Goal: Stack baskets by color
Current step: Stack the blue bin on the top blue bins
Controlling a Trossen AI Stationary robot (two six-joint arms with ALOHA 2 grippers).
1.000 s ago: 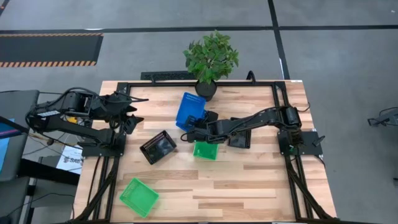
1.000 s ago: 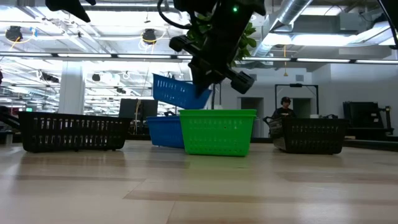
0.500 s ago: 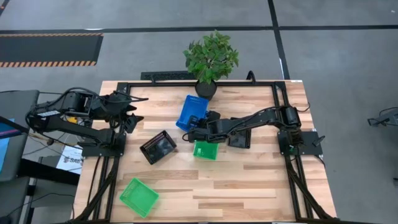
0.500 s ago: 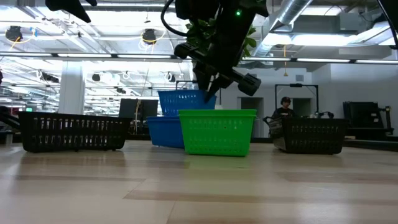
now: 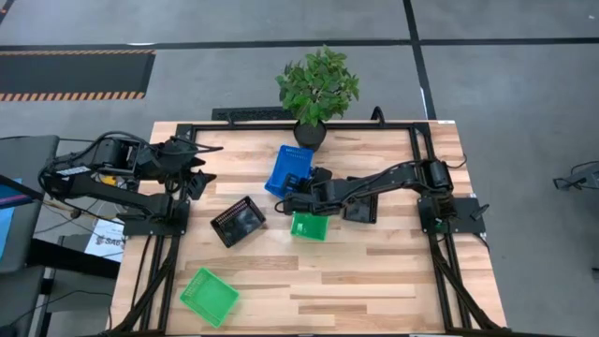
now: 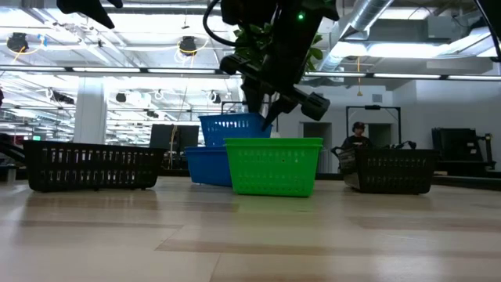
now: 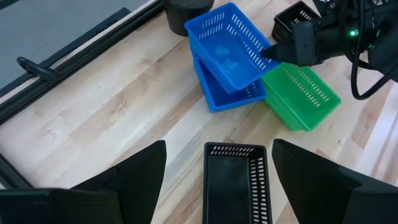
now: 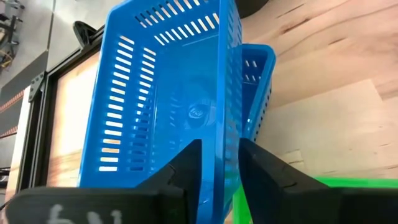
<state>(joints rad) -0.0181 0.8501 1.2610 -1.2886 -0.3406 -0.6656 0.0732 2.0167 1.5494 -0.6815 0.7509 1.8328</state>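
Note:
Two blue baskets stand at the table's middle far side. The upper one (image 5: 289, 164) (image 6: 229, 125) rests on top of the lower one (image 6: 205, 165), clearly askew. My right gripper (image 5: 301, 191) (image 8: 221, 168) is open, with the upper basket's right long wall between its fingers. A green basket (image 5: 309, 226) sits just near of the gripper, and another (image 5: 209, 296) lies at the near left. A black basket (image 5: 238, 221) lies left of centre. My left gripper (image 5: 195, 174) (image 7: 217, 149) waits open above the table's left side. My right gripper has one finger (image 8: 180, 171) inside the upper blue basket and one (image 8: 264, 174) outside it, astride the right long wall (image 8: 225, 134) near its near end. It comes slanting down from the table's right. Whether the fingers touch the wall, I cannot tell.
A potted plant (image 5: 318, 89) stands at the far edge, just behind the blue baskets. A second black basket (image 7: 297, 20) lies under my right arm. Bare wood stretches along the near right part of the table (image 5: 393, 290).
The upper blue basket hung tilted above the lower one a second ago. It has come down onto it and now sits almost level. My right gripper has sunk slightly with it.

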